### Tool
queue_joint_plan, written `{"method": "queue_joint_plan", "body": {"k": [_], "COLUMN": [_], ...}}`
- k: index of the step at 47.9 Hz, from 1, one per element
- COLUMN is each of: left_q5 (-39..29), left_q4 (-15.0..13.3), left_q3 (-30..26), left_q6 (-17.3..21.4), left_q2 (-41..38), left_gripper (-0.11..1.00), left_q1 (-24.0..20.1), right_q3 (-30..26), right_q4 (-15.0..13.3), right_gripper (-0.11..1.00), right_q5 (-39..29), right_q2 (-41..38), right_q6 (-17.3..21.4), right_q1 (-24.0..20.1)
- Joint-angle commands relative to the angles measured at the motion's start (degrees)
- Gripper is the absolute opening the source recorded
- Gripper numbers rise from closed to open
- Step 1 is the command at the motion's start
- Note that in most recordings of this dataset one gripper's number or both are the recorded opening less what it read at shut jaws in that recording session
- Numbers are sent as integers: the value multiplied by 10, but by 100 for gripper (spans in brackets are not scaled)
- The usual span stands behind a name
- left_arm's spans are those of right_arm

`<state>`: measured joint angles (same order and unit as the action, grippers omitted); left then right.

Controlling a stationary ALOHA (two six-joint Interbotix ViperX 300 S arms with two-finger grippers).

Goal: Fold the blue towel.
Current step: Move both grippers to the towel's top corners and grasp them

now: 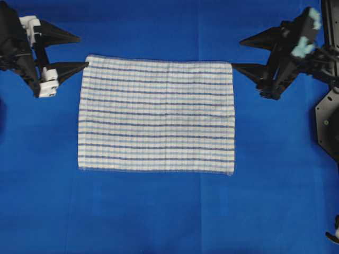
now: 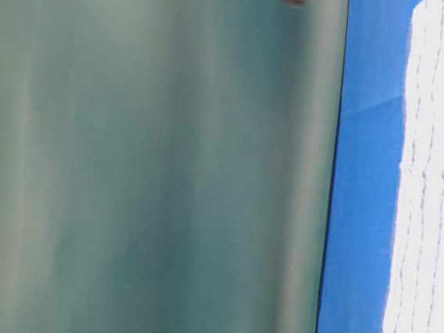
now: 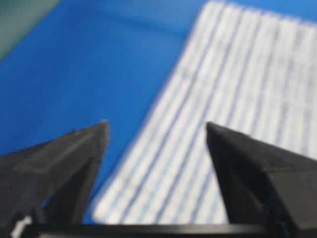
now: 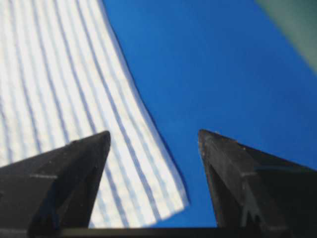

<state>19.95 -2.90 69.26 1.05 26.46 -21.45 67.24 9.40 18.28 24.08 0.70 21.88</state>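
The blue towel is a white cloth with thin blue stripes, lying flat as a neat rectangle in the middle of the table. My left gripper stands open just outside the towel's far left corner, its lower finger tip touching or hovering at that corner. In the left wrist view the towel runs between and beyond the spread fingers. My right gripper is open at the far right corner. In the right wrist view that corner of the towel lies between the parted fingers. Neither gripper holds anything.
A plain blue covering spreads over the table all round the towel. Dark arm hardware stands at the right edge. In the table-level view a blurred grey-green surface fills the left; the towel's edge shows at the right.
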Motion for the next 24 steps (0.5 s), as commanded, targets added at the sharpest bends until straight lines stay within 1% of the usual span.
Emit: {"method": "queue_joint_plan", "body": {"k": [1,4,14,19,24], "left_q5": [26,45,91,107,126], "left_q4": [-1,-1,-1,-1,-1], "left_q3": [-4,-2,-1,-2,-4], "left_q6": [-1,-1,-1,-2,-2], "left_q2": [-36,-61,-141,-177,-209], "left_gripper": [71,69,69,69,69], "left_q1": [-18,-26,-45,-54,-54], "right_q3": [-5,-6,-9,-10,-13], "right_q4": [6,12,40,54,61], "right_gripper": [74,73,73,72,72], "right_q5": [28,47,102,127,141], "right_q2": [-36,-71,-161,-196,-225], "right_q6": [0,0,-1,-1,-1], "right_q1": [4,5,10,10,10]}}
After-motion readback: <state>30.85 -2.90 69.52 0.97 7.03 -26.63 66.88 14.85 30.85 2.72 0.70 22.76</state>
